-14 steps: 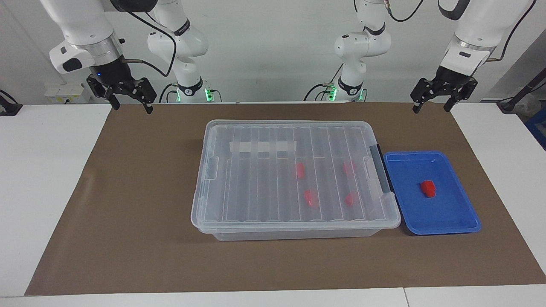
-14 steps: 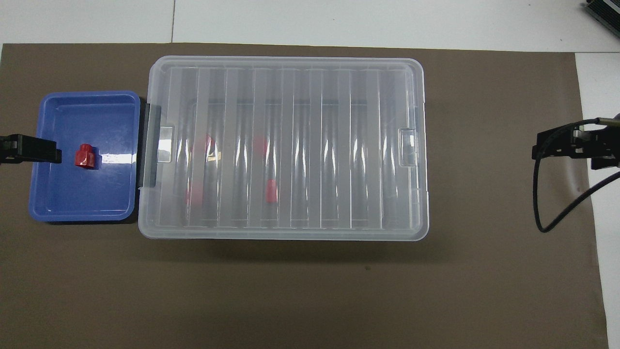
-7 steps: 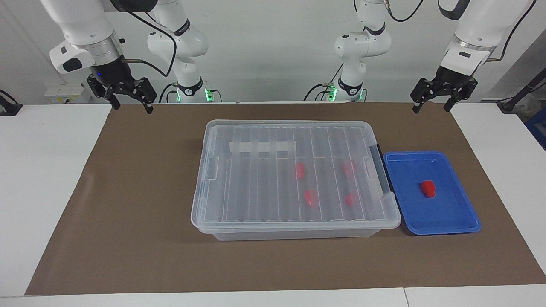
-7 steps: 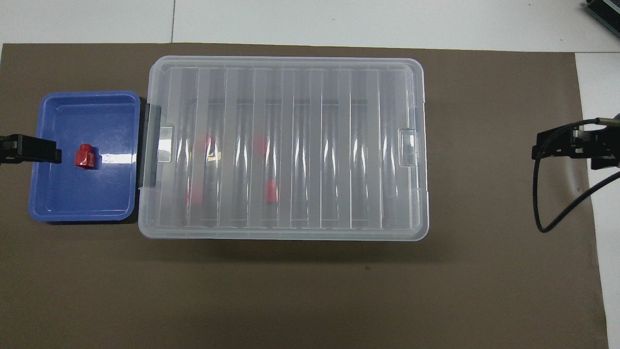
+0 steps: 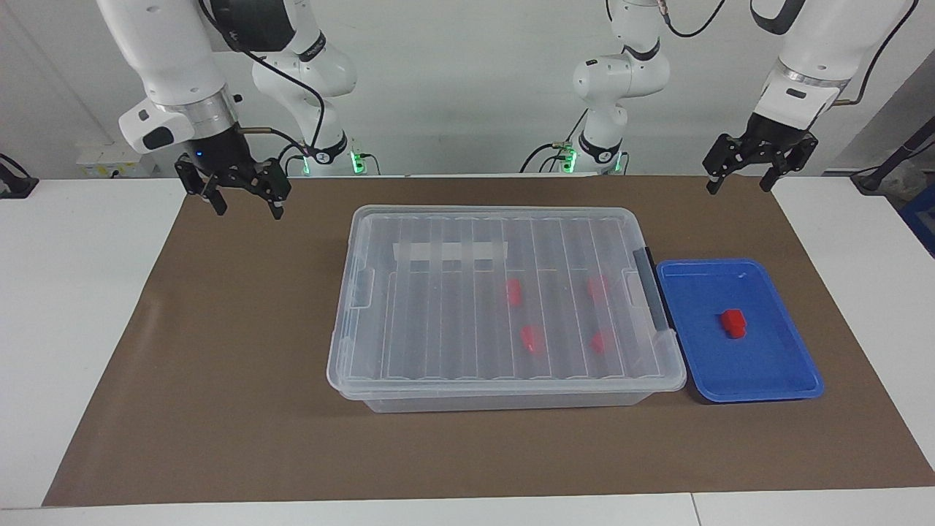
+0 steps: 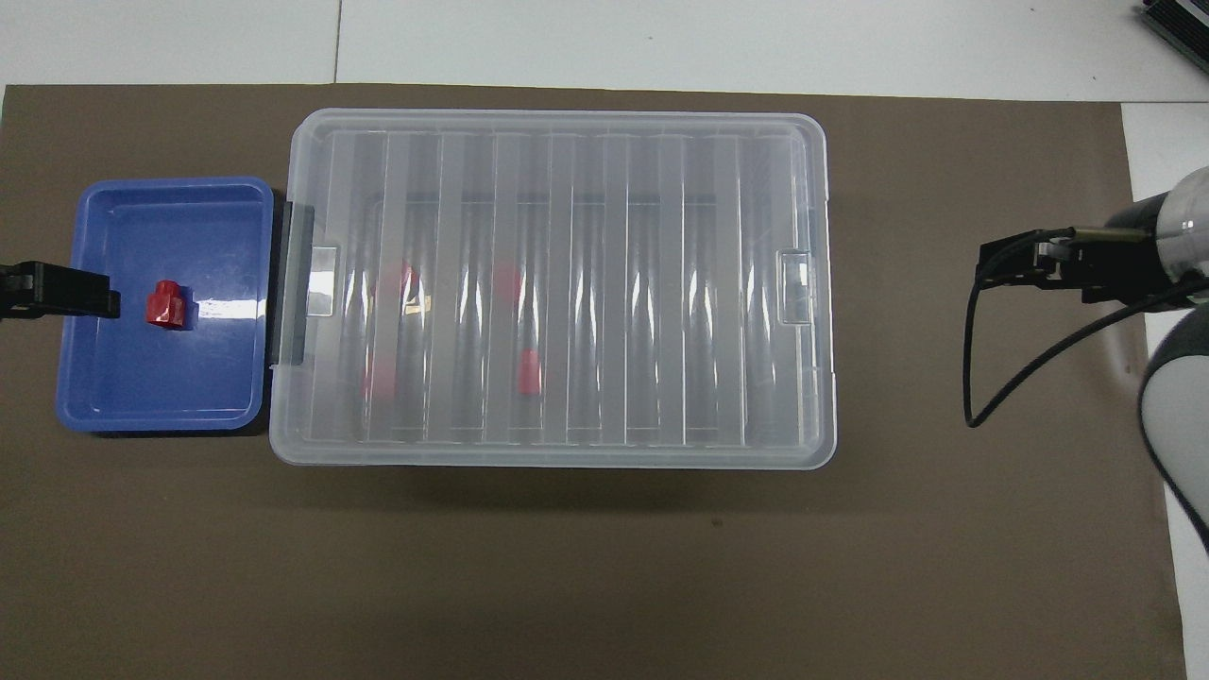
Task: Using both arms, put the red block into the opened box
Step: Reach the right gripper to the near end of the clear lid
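The red block (image 5: pixel 733 323) (image 6: pixel 166 304) lies alone in a shallow blue tray (image 5: pixel 774 380) (image 6: pixel 161 406) beside the box's black-handled end. The box (image 5: pixel 365 351) (image 6: pixel 812 283), a clear bin, has its ribbed lid lying flat on top. Several more red blocks (image 5: pixel 514 291) show through the lid. My left gripper (image 5: pixel 736 187) (image 6: pixel 57 291) hangs open in the air over the mat's edge by the tray, holding nothing. My right gripper (image 5: pixel 248 210) (image 6: pixel 1030 264) hangs open and empty over the mat at the right arm's end.
A brown mat (image 5: pixel 219 380) covers the white table (image 5: pixel 66 307) under the box and tray. A white strip (image 5: pixel 449 252) shows through the lid. A black cable (image 6: pixel 1001 378) loops down from the right wrist.
The right arm has swung in toward the box and come down a little. The left arm, the box, the tray and the blocks have not moved.
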You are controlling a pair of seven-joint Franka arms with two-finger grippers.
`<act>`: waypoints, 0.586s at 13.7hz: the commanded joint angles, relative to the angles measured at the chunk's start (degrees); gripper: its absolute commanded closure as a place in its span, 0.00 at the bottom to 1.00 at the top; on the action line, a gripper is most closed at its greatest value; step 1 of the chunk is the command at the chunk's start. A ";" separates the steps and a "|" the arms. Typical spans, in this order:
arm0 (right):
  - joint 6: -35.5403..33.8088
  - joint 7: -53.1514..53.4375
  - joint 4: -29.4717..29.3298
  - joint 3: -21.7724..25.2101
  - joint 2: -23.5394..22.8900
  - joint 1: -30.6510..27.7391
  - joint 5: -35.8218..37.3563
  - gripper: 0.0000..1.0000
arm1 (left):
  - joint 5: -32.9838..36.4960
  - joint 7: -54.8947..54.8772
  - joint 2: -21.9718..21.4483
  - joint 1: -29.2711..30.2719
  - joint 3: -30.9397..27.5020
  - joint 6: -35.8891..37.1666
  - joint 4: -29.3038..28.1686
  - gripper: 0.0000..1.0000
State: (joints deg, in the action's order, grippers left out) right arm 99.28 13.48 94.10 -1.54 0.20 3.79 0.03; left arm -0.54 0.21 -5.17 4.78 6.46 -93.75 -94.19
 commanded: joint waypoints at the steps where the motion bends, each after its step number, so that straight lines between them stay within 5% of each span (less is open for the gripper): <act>1: 4.25 2.25 1.70 -0.13 -2.12 1.74 0.06 0.00 | -0.42 0.15 -1.07 -0.21 -0.48 0.41 -1.17 0.00; 8: 12.16 6.91 2.40 -0.04 -9.15 5.62 0.94 0.00 | -0.42 0.15 -1.07 -0.21 -0.48 0.32 -1.17 0.00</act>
State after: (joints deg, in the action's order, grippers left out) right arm 109.54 18.30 96.07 -1.63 -7.69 8.86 0.06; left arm -0.54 0.21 -5.17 4.78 6.46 -93.74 -94.19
